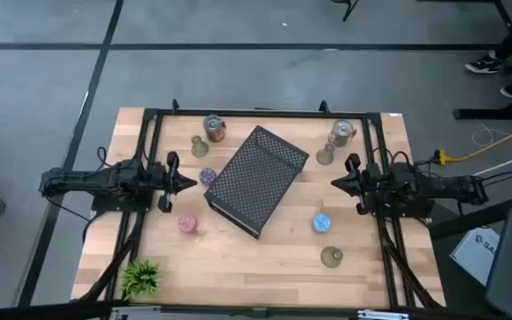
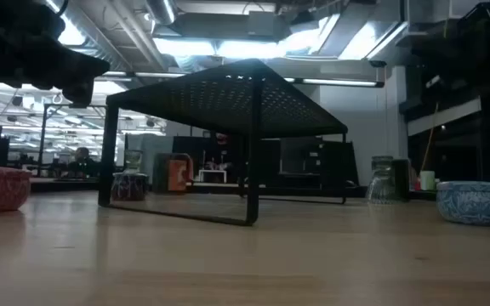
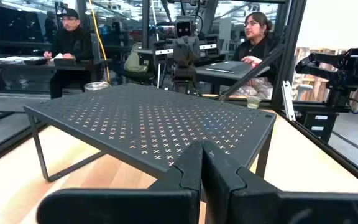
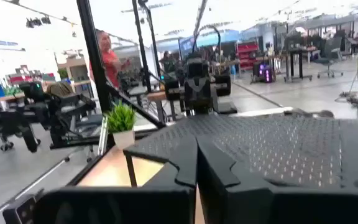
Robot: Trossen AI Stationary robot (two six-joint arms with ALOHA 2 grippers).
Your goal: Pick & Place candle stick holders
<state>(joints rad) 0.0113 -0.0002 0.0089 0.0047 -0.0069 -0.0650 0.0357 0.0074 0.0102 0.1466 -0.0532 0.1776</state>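
Several candle stick holders stand on their bases on the wooden table around a black perforated box [image 1: 256, 178]. On the left are a silver-copper can [image 1: 213, 127], an olive one [image 1: 199, 147], a purple one [image 1: 208, 176] and a pink one [image 1: 188, 223]. On the right are a silver-copper can [image 1: 341, 132], an olive one [image 1: 325, 156], a blue one [image 1: 322, 222] and an olive one [image 1: 332, 258]. My left gripper [image 1: 192, 184] is shut and empty left of the box. My right gripper [image 1: 333, 182] is shut and empty right of it.
The black box stands on thin legs at the table's middle, between the two grippers [image 3: 154, 118] [image 4: 272, 143]. A small green plant [image 1: 140, 277] stands at the near left corner. A black frame [image 1: 265, 113] runs along the far edge. People sit beyond the table.
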